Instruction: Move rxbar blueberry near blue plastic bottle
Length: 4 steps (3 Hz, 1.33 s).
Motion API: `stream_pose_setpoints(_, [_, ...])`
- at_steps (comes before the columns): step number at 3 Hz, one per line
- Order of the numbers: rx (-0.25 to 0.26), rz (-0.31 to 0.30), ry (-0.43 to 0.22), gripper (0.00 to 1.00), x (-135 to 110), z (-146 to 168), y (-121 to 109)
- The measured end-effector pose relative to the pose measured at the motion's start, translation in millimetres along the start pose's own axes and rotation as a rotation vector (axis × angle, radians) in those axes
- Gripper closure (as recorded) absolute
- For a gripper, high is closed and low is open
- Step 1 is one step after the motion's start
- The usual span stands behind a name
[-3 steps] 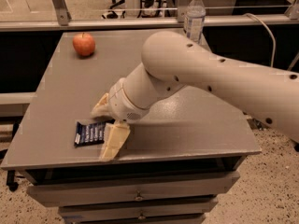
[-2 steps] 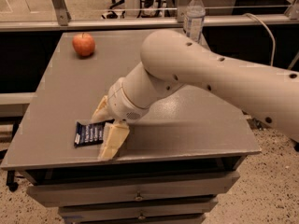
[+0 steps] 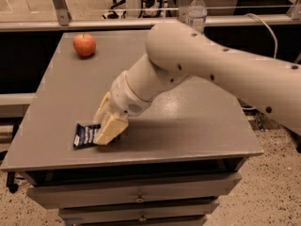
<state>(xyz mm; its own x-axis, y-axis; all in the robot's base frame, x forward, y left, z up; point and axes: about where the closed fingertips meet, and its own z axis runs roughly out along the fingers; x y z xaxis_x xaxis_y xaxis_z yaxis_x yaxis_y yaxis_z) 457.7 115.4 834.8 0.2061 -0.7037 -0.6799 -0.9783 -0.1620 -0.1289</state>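
Camera view: one flat rectangular dark navy wrapped bar (image 3: 85, 135) at lower left of smooth grey desk (image 3: 188, 126), right end beneath one cream plastic hand (image 3: 103, 126), grip impossible to tell. One clear plastic bottle with white cap (image 3: 197, 11) at upper right; one round red apple (image 3: 84, 44) at upper left.

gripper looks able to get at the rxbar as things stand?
Probably yes. The gripper sits low over the right end of the rxbar blueberry near the table's front edge. Nothing lies between them; the apple and the blue plastic bottle stand far back.
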Motion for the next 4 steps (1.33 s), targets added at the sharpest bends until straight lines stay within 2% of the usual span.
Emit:
stream_pose_setpoints(1, [-0.033, 0.141, -0.051, 1.00, -14, -24, -19])
stream_pose_setpoints(2, [-0.020, 0.207, -0.067, 1.00, -26, -52, -33])
stream_pose_setpoints(3, [0.086, 0.230, -0.030, 1.00, -16, -92, -41])
stream_pose_setpoints(4, [0.215, 0.206, 0.039, 1.00, -4, -140, -46])
